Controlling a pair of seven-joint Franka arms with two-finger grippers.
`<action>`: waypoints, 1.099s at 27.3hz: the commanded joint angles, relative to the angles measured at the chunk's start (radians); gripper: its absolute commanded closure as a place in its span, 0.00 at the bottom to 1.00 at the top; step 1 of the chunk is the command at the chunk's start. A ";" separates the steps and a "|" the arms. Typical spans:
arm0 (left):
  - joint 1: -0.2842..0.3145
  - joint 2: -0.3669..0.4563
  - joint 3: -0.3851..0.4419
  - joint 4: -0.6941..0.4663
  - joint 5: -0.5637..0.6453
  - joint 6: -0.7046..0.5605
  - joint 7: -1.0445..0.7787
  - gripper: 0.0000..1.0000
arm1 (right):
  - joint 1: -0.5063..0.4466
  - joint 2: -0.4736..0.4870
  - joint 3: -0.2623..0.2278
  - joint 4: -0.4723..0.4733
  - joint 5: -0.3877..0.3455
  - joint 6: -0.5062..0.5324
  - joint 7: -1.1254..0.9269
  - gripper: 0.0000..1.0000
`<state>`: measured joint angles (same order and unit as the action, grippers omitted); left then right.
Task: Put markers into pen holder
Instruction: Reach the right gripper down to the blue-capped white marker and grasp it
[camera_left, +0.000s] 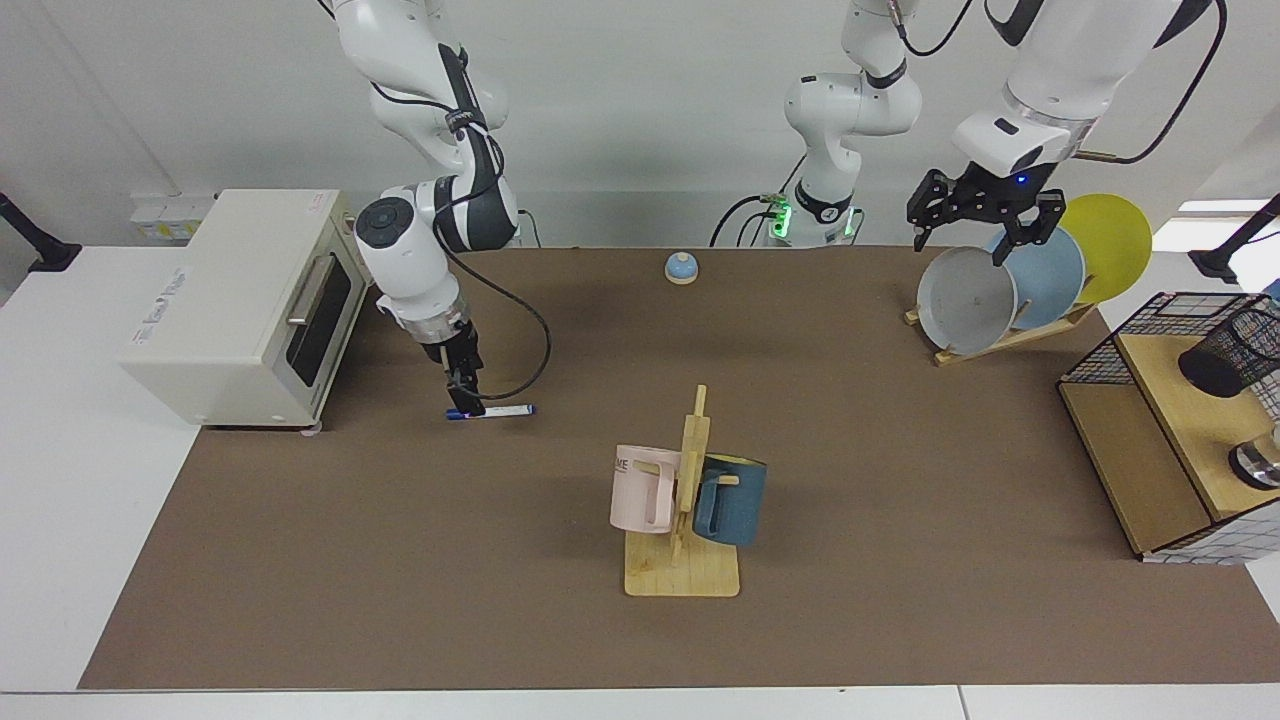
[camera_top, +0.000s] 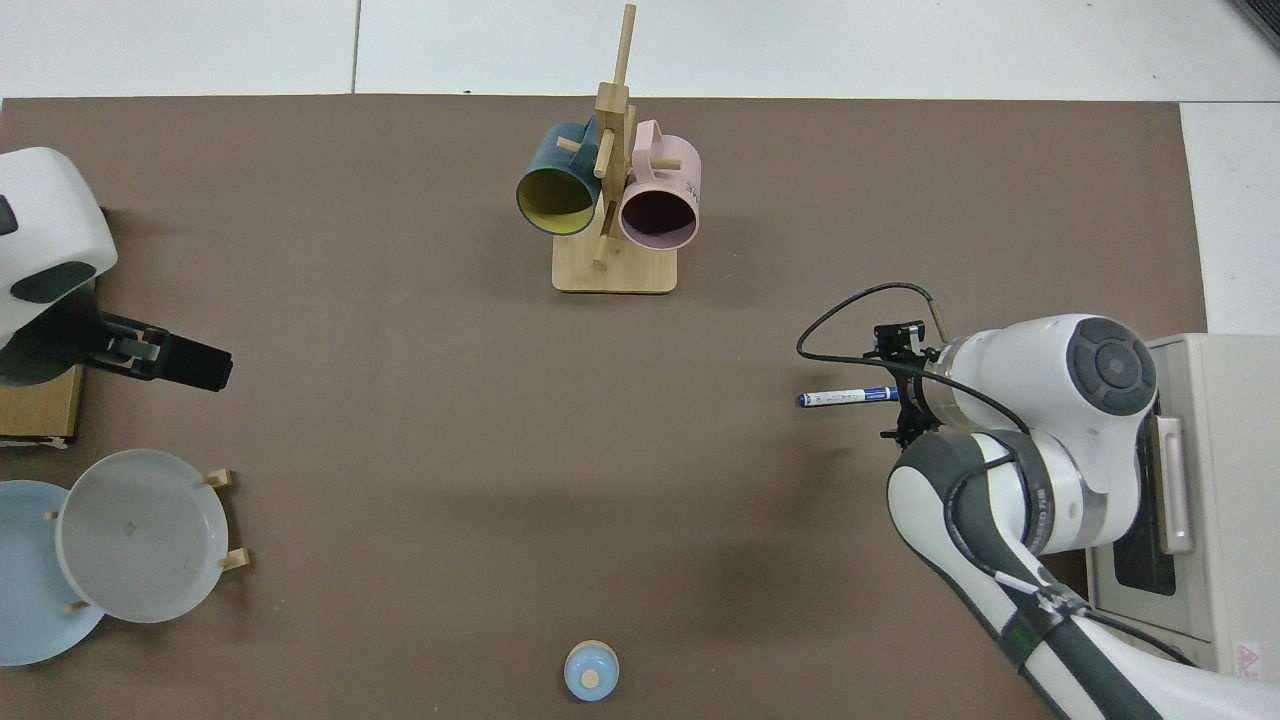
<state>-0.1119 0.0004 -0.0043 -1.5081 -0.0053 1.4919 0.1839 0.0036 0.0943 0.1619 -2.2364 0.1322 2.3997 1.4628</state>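
Note:
A slim marker (camera_left: 500, 410) (camera_top: 845, 397) with a white barrel and blue ends lies flat on the brown mat, in front of the toaster oven. My right gripper (camera_left: 467, 405) is down at the marker's blue end nearest the oven; in the top view that arm's wrist (camera_top: 925, 395) covers this end. The pen holder (camera_left: 1228, 350), a black mesh cup, rests tilted on a wooden shelf at the table's far end. My left gripper (camera_left: 978, 235) (camera_top: 195, 365) hangs open above the plate rack, holding nothing.
A white toaster oven (camera_left: 240, 300) stands just beyond the marker. A wooden mug rack (camera_left: 685, 570) with a pink and a blue mug stands mid-mat. A plate rack (camera_left: 1010, 285), a wire basket (camera_left: 1150, 330), a small metal round object (camera_left: 1258, 462) and a blue bell (camera_left: 681, 267) are also present.

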 joint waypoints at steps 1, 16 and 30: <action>-0.014 0.000 0.009 0.006 -0.002 -0.016 -0.014 0.00 | -0.002 0.038 0.002 -0.037 0.011 0.108 0.005 0.00; -0.015 0.000 0.009 0.006 -0.002 -0.016 -0.012 0.00 | -0.007 0.082 0.001 -0.035 0.009 0.157 -0.032 0.02; -0.015 0.000 0.009 0.006 -0.002 -0.018 -0.014 0.00 | -0.022 0.085 -0.002 -0.032 0.004 0.153 -0.067 0.35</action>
<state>-0.1130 0.0004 -0.0043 -1.5081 -0.0053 1.4919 0.1839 -0.0062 0.1777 0.1552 -2.2700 0.1322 2.5352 1.4243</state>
